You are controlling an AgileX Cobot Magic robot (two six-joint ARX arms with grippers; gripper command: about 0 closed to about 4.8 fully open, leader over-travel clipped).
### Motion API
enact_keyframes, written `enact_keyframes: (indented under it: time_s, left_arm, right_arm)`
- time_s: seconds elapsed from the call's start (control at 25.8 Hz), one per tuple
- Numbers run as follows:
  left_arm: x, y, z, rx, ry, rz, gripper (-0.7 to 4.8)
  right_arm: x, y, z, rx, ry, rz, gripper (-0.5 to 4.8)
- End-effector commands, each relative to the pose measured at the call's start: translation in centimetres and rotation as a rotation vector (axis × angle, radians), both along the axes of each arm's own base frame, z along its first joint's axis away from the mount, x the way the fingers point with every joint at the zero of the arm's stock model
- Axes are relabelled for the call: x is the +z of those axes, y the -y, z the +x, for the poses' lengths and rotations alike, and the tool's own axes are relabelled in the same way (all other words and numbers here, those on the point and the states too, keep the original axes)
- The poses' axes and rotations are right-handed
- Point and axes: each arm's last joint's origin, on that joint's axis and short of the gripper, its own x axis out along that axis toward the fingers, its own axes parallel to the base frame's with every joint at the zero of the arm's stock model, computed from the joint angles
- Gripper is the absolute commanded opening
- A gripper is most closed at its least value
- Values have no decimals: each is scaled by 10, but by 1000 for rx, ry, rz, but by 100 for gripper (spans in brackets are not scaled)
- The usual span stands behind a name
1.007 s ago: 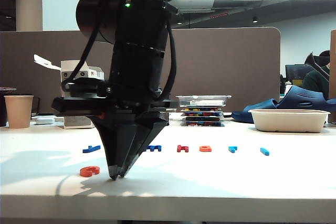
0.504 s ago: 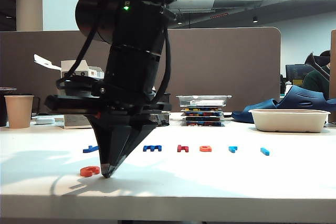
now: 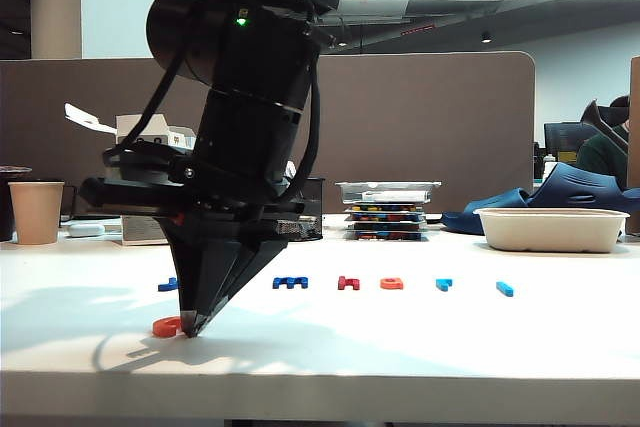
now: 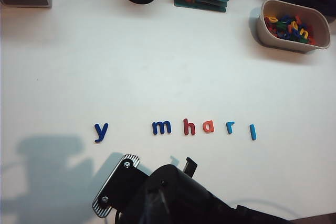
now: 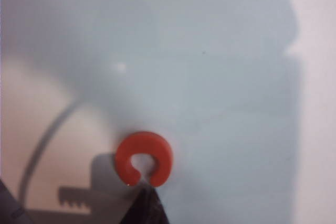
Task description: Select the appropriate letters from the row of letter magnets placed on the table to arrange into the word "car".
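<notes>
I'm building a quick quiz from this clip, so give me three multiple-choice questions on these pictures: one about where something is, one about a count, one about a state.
1. Where is the orange-red plastic letter c lying?
A. in the row with the others
B. alone on the white table, nearer the exterior camera than the row
C. in the beige tray

2. How many letters lie in the row in the left wrist view?
A. four
B. six
C. nine

3. How do the jaws of the right gripper stand?
A. shut, tip at the c
B. wide open above the c
C. shut on the y

Answers: 1 B, the c sits apart in front of the row. 2 B, y, m, h, a, r, l. 3 A, the fingers meet in one point beside the c.
</notes>
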Motion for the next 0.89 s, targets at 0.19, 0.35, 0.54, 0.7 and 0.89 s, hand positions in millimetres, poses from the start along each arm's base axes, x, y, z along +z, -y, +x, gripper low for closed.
enact_keyframes:
  time_s: [0.19,0.35,0.54,0.7,0.89]
  left_arm:
    - [2,-1,-1,1,10,-6,-6]
    - [2,-1,-1,1,10,-6,-6]
    - [2,-1,-1,1,10,-6,-6]
    - [2,-1,-1,1,10,-6,-6]
    - [2,-1,-1,1,10,-6,-6]
  right_arm:
    - [-10,4,5,-18,-7,-30,-2]
    - [-10,6,8,-26,-4,-25,-2]
    - [-11,8,12,-36,-4,-25,-2]
    - [-11,11,12,-42,-13,-40,-2]
    - [-11,19,14,-57,-40,-79,-1]
